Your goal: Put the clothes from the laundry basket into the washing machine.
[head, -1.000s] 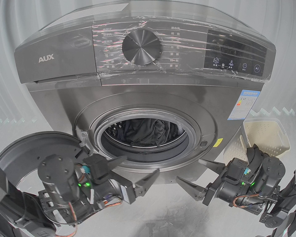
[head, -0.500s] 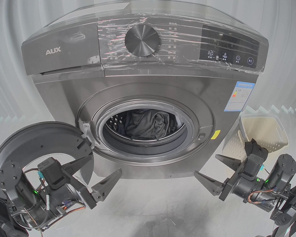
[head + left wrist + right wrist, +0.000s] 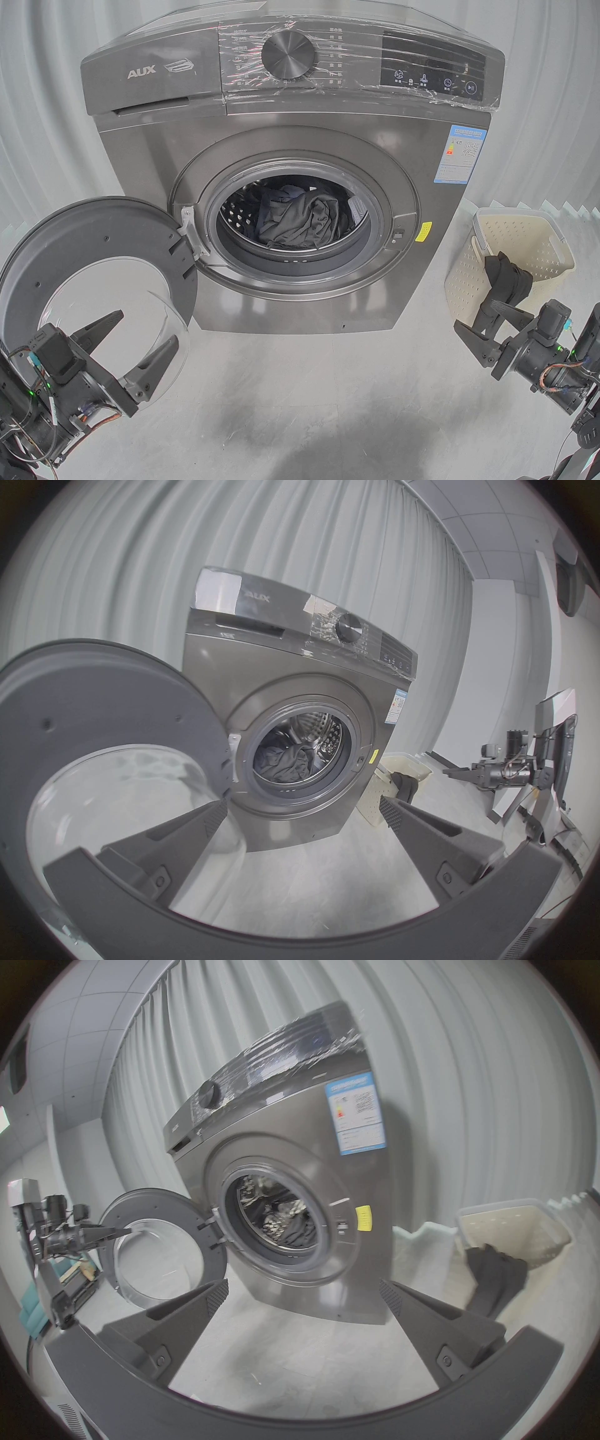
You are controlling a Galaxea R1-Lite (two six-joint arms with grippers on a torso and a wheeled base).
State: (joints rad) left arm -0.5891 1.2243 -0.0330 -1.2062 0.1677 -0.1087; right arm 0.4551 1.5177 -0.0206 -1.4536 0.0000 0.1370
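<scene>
Dark clothes in washing machine drum; head view: garment over laundry basket rim; left tool, right tool released.

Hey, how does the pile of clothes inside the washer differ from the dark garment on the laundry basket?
The pile of clothes lies bunched inside the drum of the washing machine; the dark garment hangs over the rim of the laundry basket, trailing down its outer wall. The pile is a wide, crumpled heap; the garment is a narrow, hanging strip. Both are dark fabric.
</scene>
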